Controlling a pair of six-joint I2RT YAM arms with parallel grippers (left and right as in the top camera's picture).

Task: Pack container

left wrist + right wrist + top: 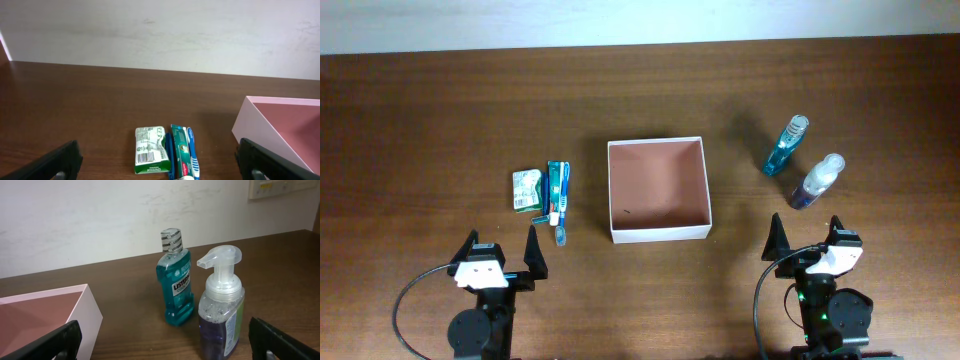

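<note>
The container (658,233) is a shallow square box with white walls and a reddish-brown inside, empty, at the table's middle; it shows in the left wrist view (260,131) and right wrist view (80,315). Left of it lie a green packet (527,189), a toothpaste tube (555,190) and a blue toothbrush (563,200), also seen from the left wrist: packet (150,150), tube (181,155). Right of it stand a teal mouthwash bottle (785,146) (175,280) and a purple pump bottle (817,182) (220,315). My left gripper (502,260) (160,172) and right gripper (808,245) (165,352) are open and empty near the front edge.
The brown wooden table (440,110) ends at a white wall (160,30) at the back. A white wall plate (280,187) sits on the wall at the far right.
</note>
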